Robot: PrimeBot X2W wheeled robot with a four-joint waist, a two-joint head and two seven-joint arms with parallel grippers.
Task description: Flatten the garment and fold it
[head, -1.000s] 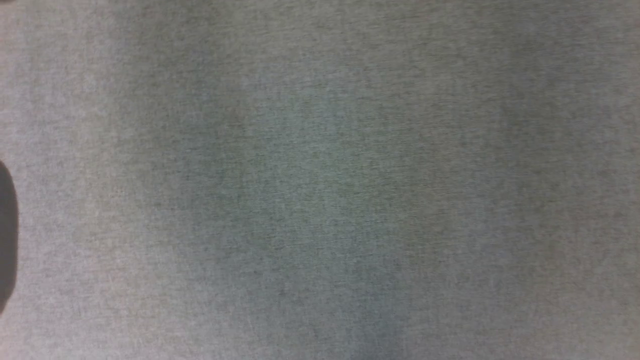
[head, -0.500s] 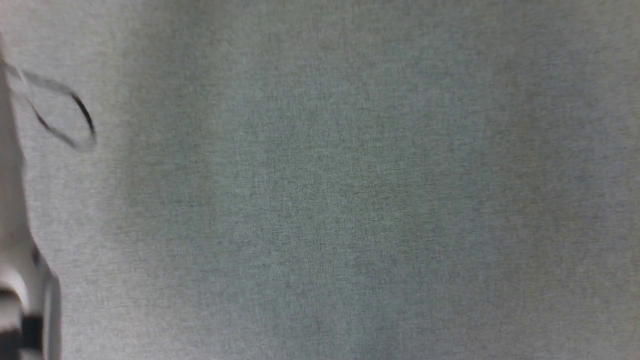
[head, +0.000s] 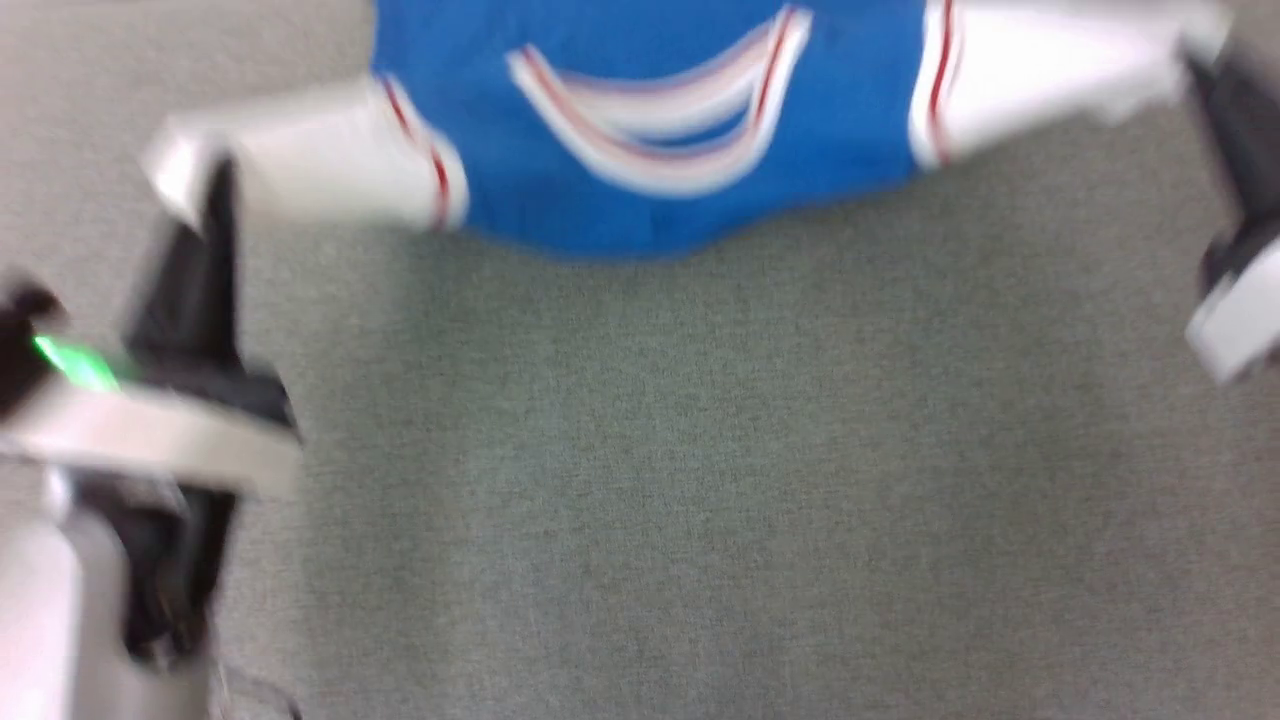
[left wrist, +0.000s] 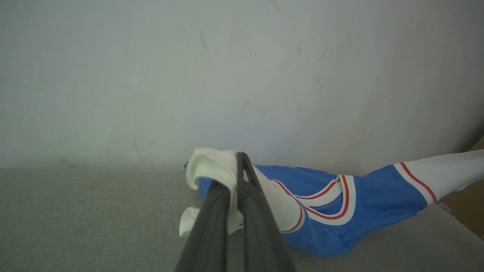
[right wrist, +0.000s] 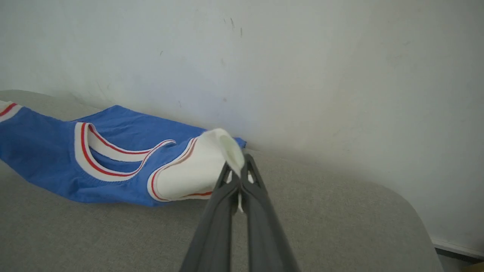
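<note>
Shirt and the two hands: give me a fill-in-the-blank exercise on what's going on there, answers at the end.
1. The left hand is shut on a sleeve whose colour is ____.
2. The right hand grips the other ____ of the shirt.
3. The shirt's body is ____.
4. Its collar is striped white and ____.
Missing words: white, sleeve, blue, red.
</note>
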